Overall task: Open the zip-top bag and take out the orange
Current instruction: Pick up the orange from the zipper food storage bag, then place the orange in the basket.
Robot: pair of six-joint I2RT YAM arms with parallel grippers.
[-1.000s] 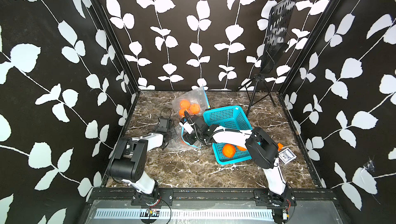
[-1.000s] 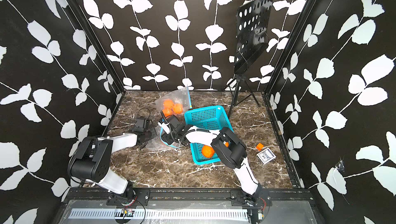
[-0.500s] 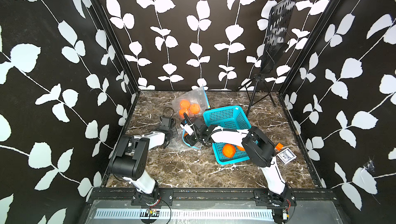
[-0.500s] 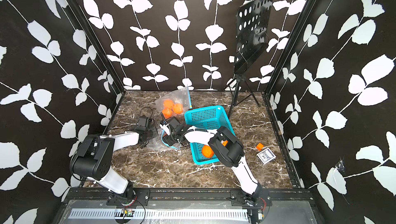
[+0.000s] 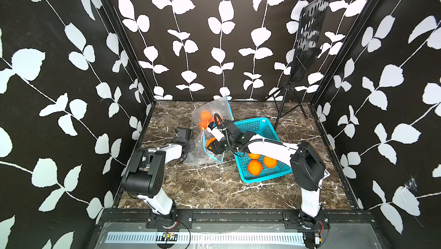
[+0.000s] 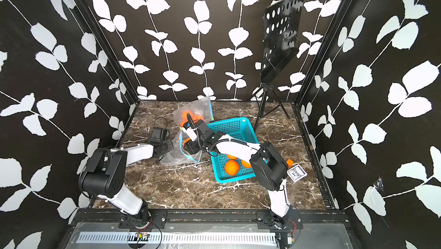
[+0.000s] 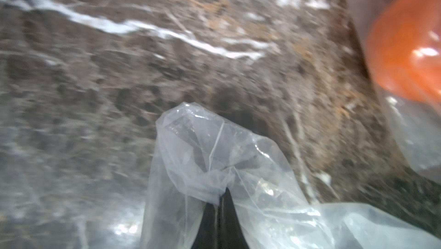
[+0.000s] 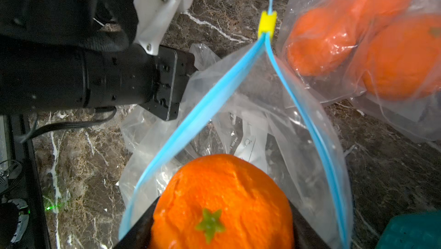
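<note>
- Left claw (image 7: 220,202): fingers together, pinching a fold of the bag (image 8: 293,126), left of the bench (image 5: 214,193) centre. The film is thin, limp and slippery, so it may slide out.
- Orange (image 8: 222,200): sits in the bag's open mouth, mid-bench. It looks firm, round and light; grip it across the widest part.
- Right claw (image 5: 216,147): clamped around the orange, just beside the basket (image 5: 262,126).

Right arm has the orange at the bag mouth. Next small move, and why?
Probably draw the right gripper back out through the open zip-top bag mouth: it grips the orange between the parted zip edges, and the left gripper pinches the plastic to anchor it.
</note>
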